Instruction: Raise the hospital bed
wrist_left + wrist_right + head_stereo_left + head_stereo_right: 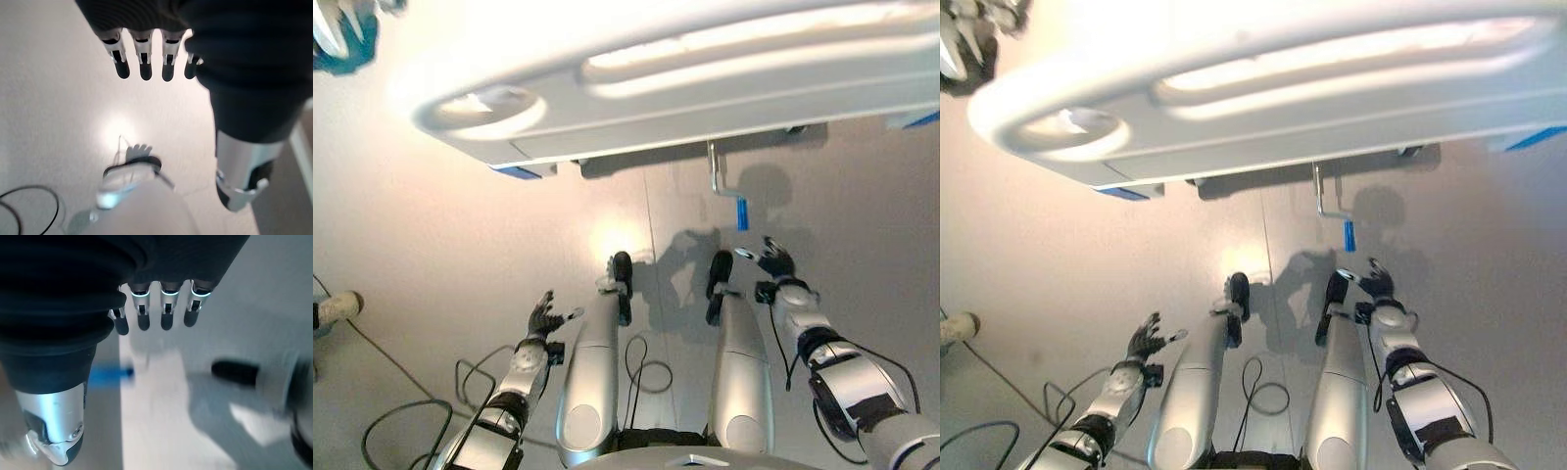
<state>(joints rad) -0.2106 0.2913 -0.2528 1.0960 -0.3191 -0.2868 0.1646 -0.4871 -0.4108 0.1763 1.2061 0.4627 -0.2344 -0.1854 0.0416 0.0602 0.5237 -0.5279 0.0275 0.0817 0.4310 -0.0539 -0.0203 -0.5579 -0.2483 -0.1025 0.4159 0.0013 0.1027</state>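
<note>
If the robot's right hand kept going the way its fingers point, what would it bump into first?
Most likely the crank's blue handle, hanging under the hospital bed, just ahead of the open right robot hand. Depth is hard to judge, so it might pass beside it.

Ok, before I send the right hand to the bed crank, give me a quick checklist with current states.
1. Metal crank with blue grip hanging free under the white bed footboard: ok.
2. Right hand open, holding nothing: ok.
3. Right hand touching the grip: not ok, it sits short of it.
4. Left hand open and away from the crank: ok.
5. Floor path between right hand and grip unobstructed: ok.
6. Crank's folded or locked state: cannot tell.
</note>
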